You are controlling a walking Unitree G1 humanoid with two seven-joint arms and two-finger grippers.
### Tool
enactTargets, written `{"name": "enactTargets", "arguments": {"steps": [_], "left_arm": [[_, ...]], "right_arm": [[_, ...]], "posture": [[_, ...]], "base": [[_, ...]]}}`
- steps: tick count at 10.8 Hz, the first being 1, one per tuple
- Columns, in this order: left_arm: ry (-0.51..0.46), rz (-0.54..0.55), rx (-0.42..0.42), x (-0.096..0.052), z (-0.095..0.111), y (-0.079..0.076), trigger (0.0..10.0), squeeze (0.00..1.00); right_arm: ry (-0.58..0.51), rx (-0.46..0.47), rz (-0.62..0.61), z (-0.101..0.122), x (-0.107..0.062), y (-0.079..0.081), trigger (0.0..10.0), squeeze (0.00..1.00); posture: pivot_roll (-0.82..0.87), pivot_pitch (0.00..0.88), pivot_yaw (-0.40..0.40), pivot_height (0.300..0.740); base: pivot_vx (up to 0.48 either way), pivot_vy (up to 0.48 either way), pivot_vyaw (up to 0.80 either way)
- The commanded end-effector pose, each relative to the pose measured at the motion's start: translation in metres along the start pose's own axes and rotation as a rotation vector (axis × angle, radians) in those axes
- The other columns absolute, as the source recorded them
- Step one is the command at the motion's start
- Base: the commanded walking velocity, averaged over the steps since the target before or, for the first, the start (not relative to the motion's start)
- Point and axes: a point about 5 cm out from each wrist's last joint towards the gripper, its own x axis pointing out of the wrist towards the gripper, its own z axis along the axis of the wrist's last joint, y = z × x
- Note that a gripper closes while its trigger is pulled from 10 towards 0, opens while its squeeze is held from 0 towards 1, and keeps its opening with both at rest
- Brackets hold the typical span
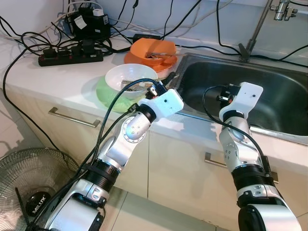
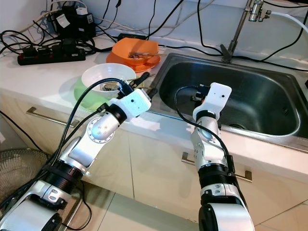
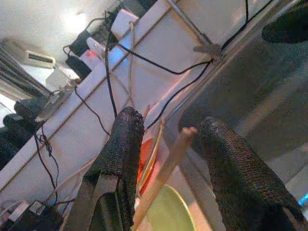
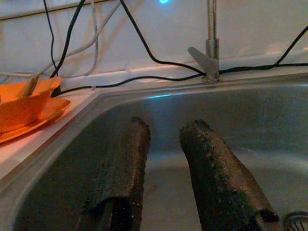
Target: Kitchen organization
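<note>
A white bowl (image 1: 131, 77) sits on a green plate (image 1: 108, 94) at the counter's front, with some utensils inside. Behind it an orange bowl (image 1: 153, 50) rests on an orange plate (image 1: 132, 60). My left gripper (image 3: 171, 122) hovers at the white bowl's right rim, next to the sink's corner. It is open, and a thin wooden stick (image 3: 166, 168) runs up between its fingers without being clamped. My right gripper (image 4: 166, 127) hovers over the steel sink (image 1: 269, 91), open with nothing between its fingers.
A faucet (image 1: 255, 29) stands behind the sink. A black power strip (image 1: 70, 57) and tangled cables lie at the back left of the counter. A floor fan (image 1: 33, 187) stands low on the left, in front of the cabinet with its drawer handle (image 1: 72, 118).
</note>
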Motion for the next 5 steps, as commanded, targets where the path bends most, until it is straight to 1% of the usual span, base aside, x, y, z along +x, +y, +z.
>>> {"name": "enactTargets", "arguments": {"steps": [1, 2, 3, 5], "left_arm": [[0.009, -0.001, 0.017, 0.0027, 0.0004, 0.0014, 10.0, 0.0], [0.021, 0.0, 0.022, 0.0027, -0.0017, 0.0013, 3.0, 0.0], [0.024, -0.001, 0.022, 0.0029, -0.002, 0.0006, 0.0, 0.0], [0.026, -0.004, 0.021, 0.0031, -0.002, -0.0009, 0.0, 0.0]], "right_arm": [[-0.021, -0.004, -0.003, 0.0051, 0.0015, -0.0001, 10.0, 0.0], [-0.023, -0.003, -0.003, 0.0055, 0.0016, 0.0003, 10.0, 0.0], [-0.024, -0.003, -0.002, 0.0055, 0.0016, 0.0003, 10.0, 0.0], [-0.024, -0.002, -0.003, 0.0054, 0.0016, 0.0003, 10.0, 0.0]], "posture": [[0.17, 0.024, -0.002, 0.74], [0.17, 0.023, -0.002, 0.74], [0.17, 0.023, -0.003, 0.74], [0.17, 0.022, -0.004, 0.74]], "base": [[0.0, 0.0, 0.0], [0.0, 0.0, 0.0], [0.0, 0.0, 0.0], [0.0, 0.0, 0.0]]}}
